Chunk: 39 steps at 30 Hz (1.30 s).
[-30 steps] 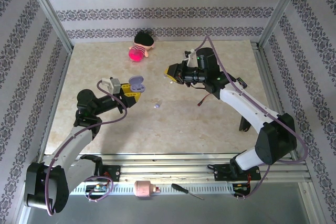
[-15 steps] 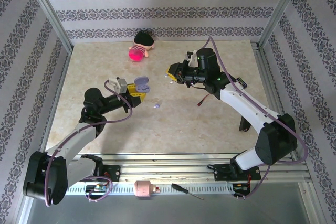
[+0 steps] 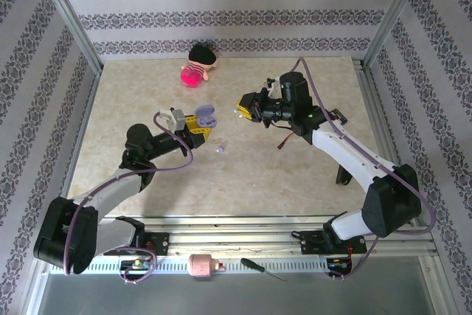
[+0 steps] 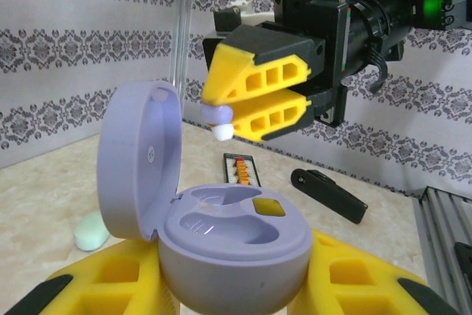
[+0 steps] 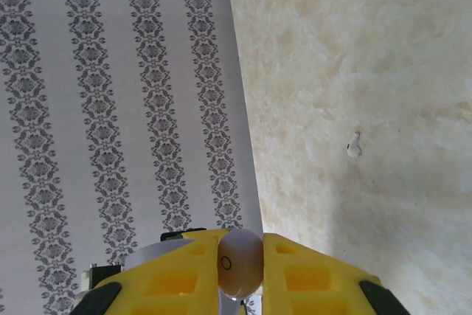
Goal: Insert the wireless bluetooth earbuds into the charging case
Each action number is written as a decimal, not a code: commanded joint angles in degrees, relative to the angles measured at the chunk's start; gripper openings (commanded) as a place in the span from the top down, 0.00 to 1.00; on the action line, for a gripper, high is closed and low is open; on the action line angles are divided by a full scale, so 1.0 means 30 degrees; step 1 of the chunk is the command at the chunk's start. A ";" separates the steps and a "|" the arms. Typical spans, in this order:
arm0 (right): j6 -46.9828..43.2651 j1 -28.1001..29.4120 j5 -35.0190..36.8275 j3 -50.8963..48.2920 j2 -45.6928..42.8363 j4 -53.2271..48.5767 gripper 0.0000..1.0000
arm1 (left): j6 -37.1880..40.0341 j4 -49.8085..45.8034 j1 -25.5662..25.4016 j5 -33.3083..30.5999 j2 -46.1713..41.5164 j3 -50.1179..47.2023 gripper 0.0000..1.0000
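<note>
**Earbud held at the open case, nothing seated yet**
The case (image 4: 232, 234) is clamped between the fingers of the left gripper (image 3: 195, 129), lid up and both wells bare. A whitish earbud (image 4: 221, 122) is pinched in the tips of the right gripper (image 3: 243, 106), just beside the lid's upper edge. A second earbud (image 3: 219, 150) is left lying on the table (image 3: 295, 175). No brand or legible writing can be made out.

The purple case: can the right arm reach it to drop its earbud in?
Probably yes. The purple case is open, its sockets look empty, and the right pincer, gripping the earbud, hangs close by with nothing between them.
</note>
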 commanded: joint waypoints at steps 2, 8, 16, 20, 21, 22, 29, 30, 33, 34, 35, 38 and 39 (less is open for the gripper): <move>0.1301 -0.0348 -0.0510 -0.0664 -0.0759 0.0713 0.84 | 0.0640 0.2479 -0.0585 -0.0677 0.0244 0.0065 0.76; 0.2083 -0.1126 -0.1950 -0.0770 -0.0775 0.0432 0.85 | 0.1379 0.2107 -0.0910 -0.0542 0.0199 -0.0246 0.76; 0.1681 -0.1437 -0.2868 -0.1138 -0.0708 -0.0282 0.85 | 0.2092 0.1311 -0.1415 -0.0048 0.0632 0.0179 0.76; 0.1642 -0.1351 -0.3039 -0.1400 -0.0802 -0.0119 0.85 | 0.2451 0.1562 -0.1817 -0.0031 0.1042 0.0057 0.77; 0.1636 -0.1226 -0.3139 -0.1418 -0.0816 -0.0023 0.85 | 0.2623 0.1654 -0.1939 -0.0073 0.1177 -0.0006 0.77; 0.1579 -0.1110 -0.3165 -0.1418 -0.0872 0.0058 0.85 | 0.2677 0.1752 -0.2033 -0.0086 0.1260 -0.0048 0.77; 0.0911 -0.0333 -0.2637 -0.1941 -0.1965 -0.0339 0.85 | 0.2360 0.3881 -0.2239 -0.0510 0.2122 -0.0842 0.77; 0.0827 -0.0202 -0.2518 -0.2090 -0.2194 -0.0358 0.86 | 0.2152 0.4223 -0.2243 -0.0535 0.2324 -0.0929 0.77; 0.0293 0.0097 -0.2373 -0.2217 -0.2671 -0.0673 0.85 | 0.1508 0.5808 -0.2274 -0.0427 0.3079 -0.1156 0.77; -0.0013 0.0210 -0.2302 -0.2225 -0.2822 -0.0815 0.85 | 0.1222 0.6347 -0.2281 -0.0313 0.3302 -0.1198 0.77; -0.0463 0.0359 -0.2182 -0.2229 -0.2993 -0.1012 0.85 | 0.0921 0.6838 -0.2276 -0.0084 0.3506 -0.1224 0.76; -0.1713 0.0714 -0.2058 -0.2225 -0.3413 -0.1414 0.85 | 0.0063 0.7836 -0.2300 0.0481 0.3948 -0.1332 0.77; -0.2088 0.0848 -0.2036 -0.2202 -0.3532 -0.1624 0.86 | -0.0254 0.8258 -0.2329 0.0681 0.4026 -0.1438 0.77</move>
